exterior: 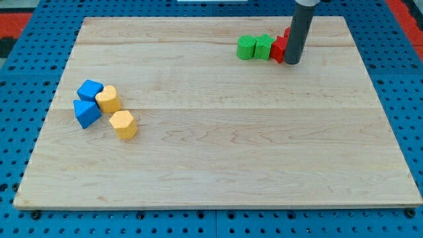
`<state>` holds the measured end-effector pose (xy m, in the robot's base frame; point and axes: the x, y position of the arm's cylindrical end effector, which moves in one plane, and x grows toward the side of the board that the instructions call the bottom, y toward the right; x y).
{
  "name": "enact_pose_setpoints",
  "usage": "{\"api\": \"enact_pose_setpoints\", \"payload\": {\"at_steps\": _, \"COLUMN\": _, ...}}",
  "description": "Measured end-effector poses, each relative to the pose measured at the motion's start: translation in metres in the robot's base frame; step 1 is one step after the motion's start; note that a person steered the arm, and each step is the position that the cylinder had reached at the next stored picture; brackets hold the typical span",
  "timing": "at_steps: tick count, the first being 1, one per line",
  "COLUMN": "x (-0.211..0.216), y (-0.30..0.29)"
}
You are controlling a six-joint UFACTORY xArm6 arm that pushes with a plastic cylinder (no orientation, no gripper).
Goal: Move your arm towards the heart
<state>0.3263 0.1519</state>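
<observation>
A yellow block (108,99) with a rounded, heart-like outline lies at the view's left, touching a blue cube (90,89) and a blue triangle (86,112). A yellow hexagon (123,124) lies just below and to the right of it. My tip (291,63) is far away at the view's upper right, touching the right side of a red block (278,49). The rod hides part of that block and most of a second red block (288,32) behind it.
A green cylinder (246,47) and a green star-like block (264,46) sit in a row just left of the red block. The wooden board (218,165) lies on a blue pegboard surface (20,132).
</observation>
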Motion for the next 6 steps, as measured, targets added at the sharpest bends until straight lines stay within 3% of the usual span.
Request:
{"api": "enact_pose_setpoints", "payload": {"at_steps": 3, "x": 0.01, "y": 0.002}}
{"api": "enact_pose_setpoints", "payload": {"at_steps": 4, "x": 0.063, "y": -0.014}}
{"api": "enact_pose_setpoints", "payload": {"at_steps": 5, "x": 0.076, "y": -0.08}}
{"api": "enact_pose_setpoints", "payload": {"at_steps": 6, "x": 0.051, "y": -0.168}}
